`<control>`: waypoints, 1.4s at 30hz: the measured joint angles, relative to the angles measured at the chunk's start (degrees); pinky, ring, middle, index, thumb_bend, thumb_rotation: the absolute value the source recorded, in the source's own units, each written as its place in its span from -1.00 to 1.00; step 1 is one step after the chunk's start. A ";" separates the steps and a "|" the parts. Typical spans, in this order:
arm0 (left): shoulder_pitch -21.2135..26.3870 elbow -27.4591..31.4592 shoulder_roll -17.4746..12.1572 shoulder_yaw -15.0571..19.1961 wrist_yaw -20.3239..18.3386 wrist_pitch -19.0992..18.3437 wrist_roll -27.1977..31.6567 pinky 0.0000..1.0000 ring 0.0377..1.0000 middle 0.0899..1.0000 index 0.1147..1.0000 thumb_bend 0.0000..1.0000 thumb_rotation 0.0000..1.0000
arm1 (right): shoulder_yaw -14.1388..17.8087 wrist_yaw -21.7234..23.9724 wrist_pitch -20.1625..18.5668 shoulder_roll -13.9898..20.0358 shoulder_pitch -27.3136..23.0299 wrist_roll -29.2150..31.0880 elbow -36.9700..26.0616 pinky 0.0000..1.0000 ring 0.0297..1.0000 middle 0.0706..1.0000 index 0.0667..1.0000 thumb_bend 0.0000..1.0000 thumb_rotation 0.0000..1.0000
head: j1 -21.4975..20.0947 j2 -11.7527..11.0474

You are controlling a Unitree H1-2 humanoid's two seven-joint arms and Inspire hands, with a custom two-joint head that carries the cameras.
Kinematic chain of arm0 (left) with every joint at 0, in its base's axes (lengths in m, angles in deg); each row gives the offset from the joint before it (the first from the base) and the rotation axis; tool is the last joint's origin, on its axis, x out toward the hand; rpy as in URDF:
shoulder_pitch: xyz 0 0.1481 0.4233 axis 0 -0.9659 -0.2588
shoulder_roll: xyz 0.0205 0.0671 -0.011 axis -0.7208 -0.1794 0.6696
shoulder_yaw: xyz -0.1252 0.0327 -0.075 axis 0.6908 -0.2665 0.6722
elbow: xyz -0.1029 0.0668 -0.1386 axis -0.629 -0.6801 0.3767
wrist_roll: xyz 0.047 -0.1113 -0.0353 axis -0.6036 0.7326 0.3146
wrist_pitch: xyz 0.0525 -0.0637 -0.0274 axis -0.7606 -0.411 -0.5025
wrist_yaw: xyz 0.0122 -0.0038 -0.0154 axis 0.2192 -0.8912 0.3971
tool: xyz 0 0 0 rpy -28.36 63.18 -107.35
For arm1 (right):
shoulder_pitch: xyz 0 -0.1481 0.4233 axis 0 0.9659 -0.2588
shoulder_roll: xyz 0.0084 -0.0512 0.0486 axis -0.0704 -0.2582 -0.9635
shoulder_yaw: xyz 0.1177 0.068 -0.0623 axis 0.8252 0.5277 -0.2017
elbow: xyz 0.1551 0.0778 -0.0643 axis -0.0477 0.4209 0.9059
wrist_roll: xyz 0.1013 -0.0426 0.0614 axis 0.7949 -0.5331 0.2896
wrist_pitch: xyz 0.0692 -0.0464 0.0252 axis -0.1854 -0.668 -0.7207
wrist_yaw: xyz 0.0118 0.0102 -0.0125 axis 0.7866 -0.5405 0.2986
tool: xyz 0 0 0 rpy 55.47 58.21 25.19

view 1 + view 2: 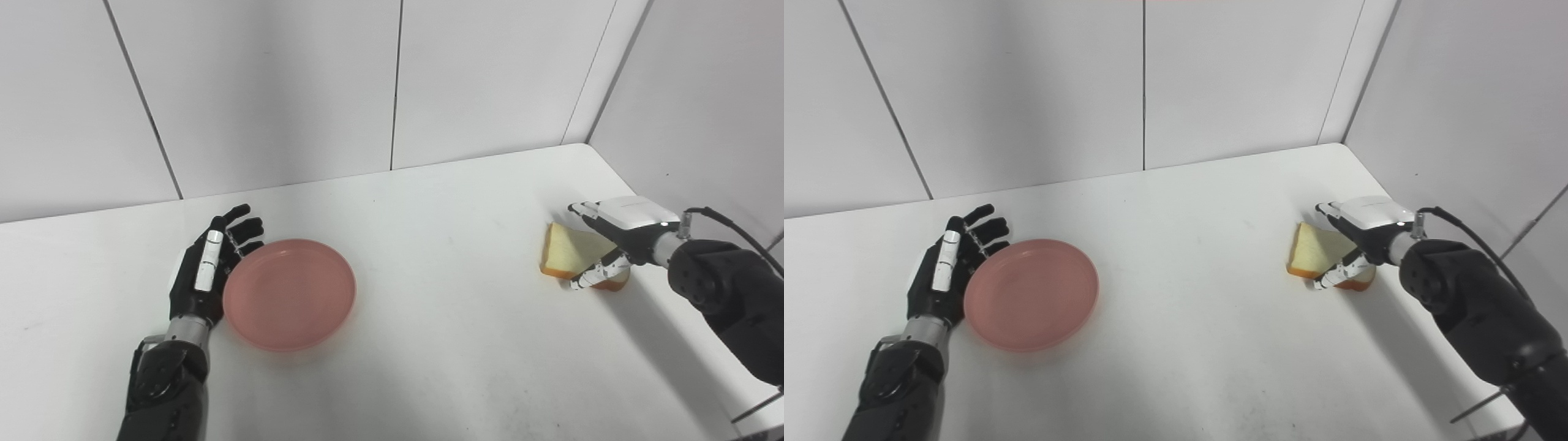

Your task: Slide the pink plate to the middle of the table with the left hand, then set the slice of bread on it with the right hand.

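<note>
The pink plate (289, 294) lies on the white table (441, 343), left of its middle. My left hand (205, 269) is open, standing on edge against the plate's left rim with the fingers pointing away from me. The slice of bread (572, 254) is at the right side of the table, lying flat on the tabletop. My right hand (612, 239) is open over it, fingers over its far edge and thumb on its near edge. Both show in the right eye view too: plate (1032, 294), bread (1317, 251).
White wall panels (392, 86) stand close behind the table and along its right side. The table's right edge (704, 343) runs under my right arm. A black cable (735, 229) loops from the right wrist.
</note>
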 measured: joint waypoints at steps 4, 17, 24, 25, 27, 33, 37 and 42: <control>-0.08 0.11 -0.07 -0.05 0.00 0.00 -0.01 0.33 0.46 0.36 0.37 0.56 0.60 | -0.39 -0.11 -0.05 -0.57 -0.64 -0.02 1.15 1.00 1.00 1.00 0.96 1.00 0.13 | 0.35 0.09; -0.33 0.63 -0.17 -0.44 -0.12 -0.15 -0.01 0.31 0.43 0.34 0.35 0.55 0.60 | -3.10 -1.62 -0.05 -1.84 -3.81 -0.11 7.59 1.00 1.00 1.00 0.95 1.00 0.12 | 0.88 0.35; -0.74 1.40 -0.12 -0.38 -0.38 -0.62 0.02 0.35 0.43 0.35 0.37 0.58 0.56 | -4.91 -3.83 0.00 -1.86 -5.89 -0.37 10.54 1.00 1.00 1.00 0.94 1.00 -0.03 | 1.14 0.53; -0.92 1.71 -0.09 -0.38 -0.39 -0.77 0.02 0.36 0.43 0.36 0.38 0.57 0.56 | -5.02 -4.17 0.01 -1.85 -6.12 -0.28 11.12 1.00 1.00 1.00 0.93 1.00 -0.04 | 1.14 0.53; -1.03 1.86 -0.08 -0.37 -0.40 -0.88 0.02 0.34 0.43 0.36 0.38 0.59 0.56 | -5.32 -4.32 0.02 -1.84 -6.57 -0.01 11.61 1.00 1.00 1.00 0.94 1.00 -0.20 | 1.32 0.53; -1.00 1.68 0.04 -0.41 -0.47 -0.88 0.02 0.32 0.41 0.35 0.37 0.62 0.56 | -5.75 -4.70 0.01 -2.17 -7.65 2.29 11.26 1.00 0.92 0.87 0.89 1.00 -0.73 | 1.23 0.62; -0.99 1.69 0.07 -0.36 -0.83 -0.90 0.06 0.32 0.41 0.35 0.37 0.62 0.54 | -4.89 -5.78 0.06 -2.99 -7.56 5.41 10.80 0.27 0.28 0.39 0.68 0.80 -0.97 | 1.14 0.79; -1.10 1.75 0.14 -0.28 -0.89 -1.05 0.07 0.31 0.40 0.35 0.38 0.60 0.56 | -5.25 -8.04 0.06 -3.18 -7.37 5.60 11.18 0.08 0.19 0.22 -0.01 0.13 -0.79 | 1.32 0.97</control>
